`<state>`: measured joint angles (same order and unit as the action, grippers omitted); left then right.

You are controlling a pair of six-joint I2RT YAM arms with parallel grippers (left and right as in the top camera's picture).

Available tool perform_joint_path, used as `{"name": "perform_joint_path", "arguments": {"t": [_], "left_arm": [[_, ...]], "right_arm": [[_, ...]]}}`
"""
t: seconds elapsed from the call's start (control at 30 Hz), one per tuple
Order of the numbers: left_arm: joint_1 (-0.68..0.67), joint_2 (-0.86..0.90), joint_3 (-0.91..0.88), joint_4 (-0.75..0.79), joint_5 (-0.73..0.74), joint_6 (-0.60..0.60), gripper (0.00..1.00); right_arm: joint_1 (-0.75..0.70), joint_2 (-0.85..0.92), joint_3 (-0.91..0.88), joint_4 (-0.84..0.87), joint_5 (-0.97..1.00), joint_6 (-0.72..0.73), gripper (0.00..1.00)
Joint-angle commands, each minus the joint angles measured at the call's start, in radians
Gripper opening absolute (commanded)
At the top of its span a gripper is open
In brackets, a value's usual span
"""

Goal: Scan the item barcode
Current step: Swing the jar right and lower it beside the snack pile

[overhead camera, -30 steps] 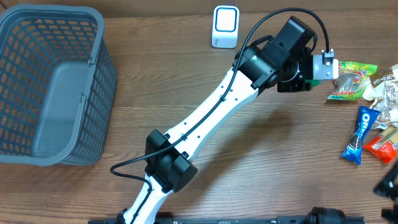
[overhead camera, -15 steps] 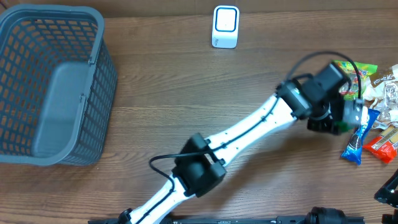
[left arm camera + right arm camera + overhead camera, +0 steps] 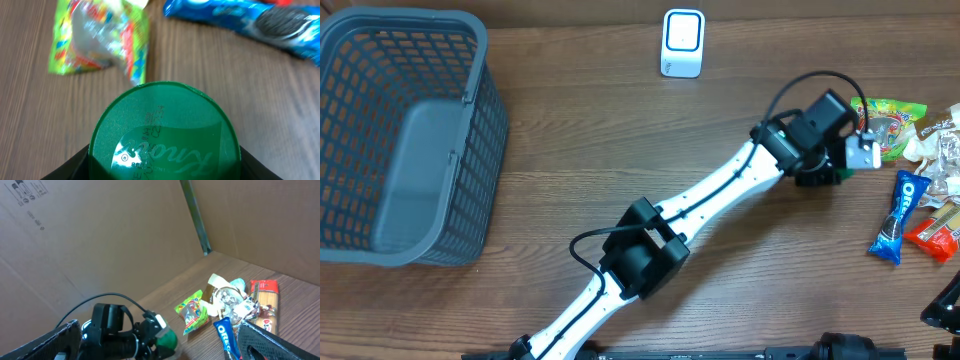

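Wood-grain table (image 3: 570,150), with a cardboard wall behind it in the right wrist view. Grey mesh basket (image 3: 400,130) sits upper left of the overhead frame, white scanner (image 3: 681,43) top centre.

Left arm runs diagonally from bottom left up toward the right side. Left gripper (image 3: 838,166) is right of centre, just left of the snack pile. Its jaws are partly closed and clamped on the green container (image 3: 165,135). The left wrist view shows the container's round green face, with embossed Knorr lettering and a printed date code, filling the lower half of the frame. A dark finger (image 3: 82,160) touches it on each side. Cannot tell where the barcode faces. Container is well apart from the scanner, down and to the right of it.

On the table past it, in the left wrist frame: green candy bag (image 3: 97,40) upper left, blue Oreo pack (image 3: 250,22) upper right. Neither touches the container. Overhead puts the candy bag just right of the gripper and the Oreo pack lower right of it, with a red packet (image 3: 932,236) beside the Oreo pack at the right edge. Crumpled pale wrappers (image 3: 942,148) lie at far right.

Right gripper (image 3: 162,345) is spread fully wide, nothing between its fingers (image 3: 272,342). A dark part of the right arm (image 3: 945,300) shows at the lower right edge of the overhead.
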<state>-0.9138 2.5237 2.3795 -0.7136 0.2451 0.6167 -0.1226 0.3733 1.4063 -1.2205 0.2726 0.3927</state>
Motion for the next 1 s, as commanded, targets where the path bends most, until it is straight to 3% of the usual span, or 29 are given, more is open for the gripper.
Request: {"name": "perform_joint_path", "arguments": {"t": [0.0, 0.63, 0.7, 0.77, 0.83, 0.87, 0.9, 0.97], "left_arm": [[0.017, 0.011, 0.013, 0.008, 0.011, -0.038, 0.05], [0.042, 0.071, 0.013, 0.005, 0.024, -0.067, 0.05], [0.043, 0.071, 0.013, 0.005, 0.04, -0.069, 0.09], [0.043, 0.071, 0.013, 0.005, 0.047, -0.081, 0.26], [0.045, 0.071, 0.013, 0.004, 0.048, -0.083, 0.54], [0.045, 0.071, 0.013, 0.005, 0.048, -0.082, 0.82], [0.045, 0.071, 0.013, 0.007, 0.048, -0.082, 0.96], [0.045, 0.069, 0.013, 0.01, 0.047, -0.082, 1.0]], "right_arm": [[0.005, 0.005, 0.002, -0.005, -0.01, 0.005, 1.0], [0.005, 0.005, -0.072, -0.05, -0.012, 0.053, 1.0], [0.005, 0.005, -0.072, -0.051, -0.012, 0.053, 1.0], [0.005, 0.005, -0.072, -0.052, -0.012, 0.053, 1.0], [0.005, 0.005, -0.072, -0.057, -0.012, 0.053, 1.0], [0.005, 0.005, -0.072, -0.061, -0.012, 0.053, 1.0], [0.005, 0.005, -0.072, -0.063, -0.012, 0.053, 1.0], [0.005, 0.005, -0.072, -0.068, -0.012, 0.053, 1.0]]}}
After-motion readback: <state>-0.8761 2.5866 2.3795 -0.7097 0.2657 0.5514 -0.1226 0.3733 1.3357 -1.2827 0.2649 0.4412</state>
